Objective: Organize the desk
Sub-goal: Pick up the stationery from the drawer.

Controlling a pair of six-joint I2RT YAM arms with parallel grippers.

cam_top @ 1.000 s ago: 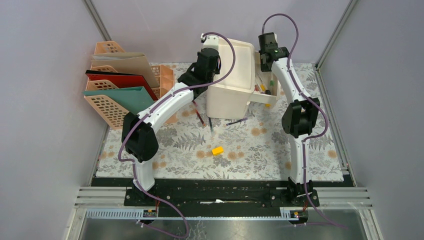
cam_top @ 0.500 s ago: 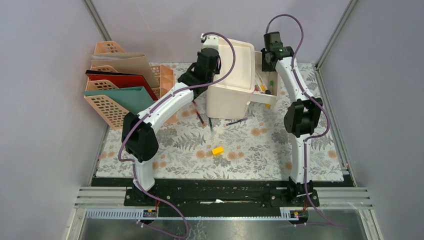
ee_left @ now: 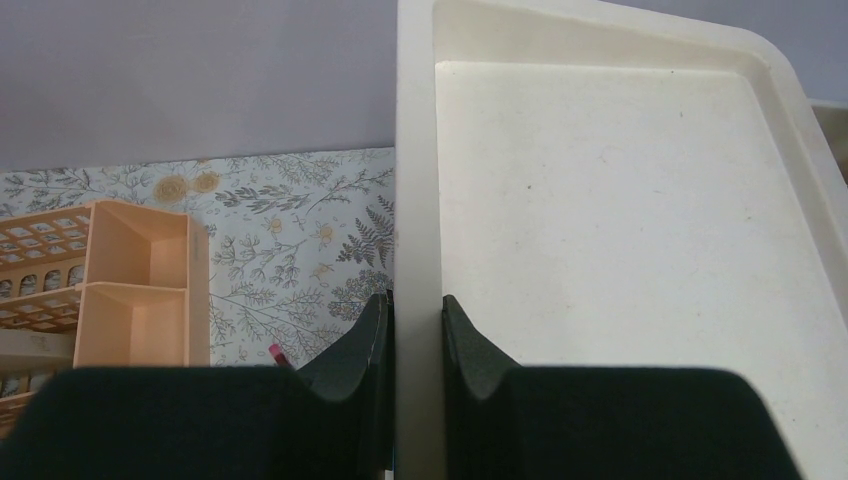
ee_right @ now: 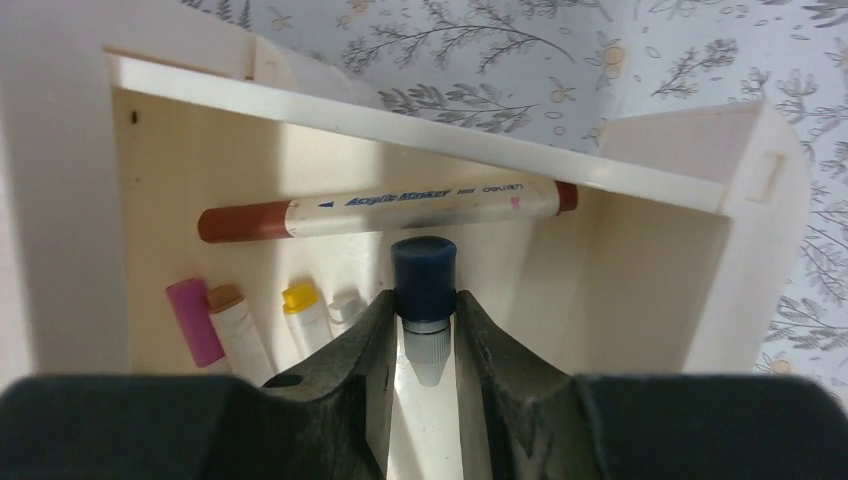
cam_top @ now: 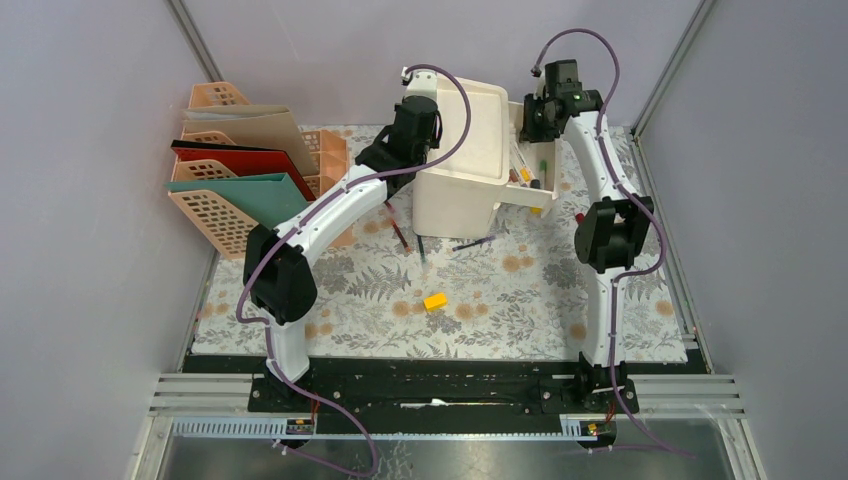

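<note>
Sorting appears part done: right hand [ee_right: 422,320] grips a navy-capped white marker [ee_right: 424,275] above the marker-filled drawer [ee_right: 640,240] of the cream plastic organiser [cam_top: 485,120], left hand [ee_left: 415,340] pinches its rim, and a yellow block [cam_top: 435,301] and loose pens [cam_top: 472,243] lie unsorted on the fern-print cloth table [cam_top: 500,300].

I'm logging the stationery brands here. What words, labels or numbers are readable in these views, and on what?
"Acrylic Marker": on the white barrel of the brown-capped marker lying in the drawer.
Smaller print further along that barrel: too blurred to read.
Blue-capped marker in the right claw: no print visible.
Top and left wrist views: no text.
</note>
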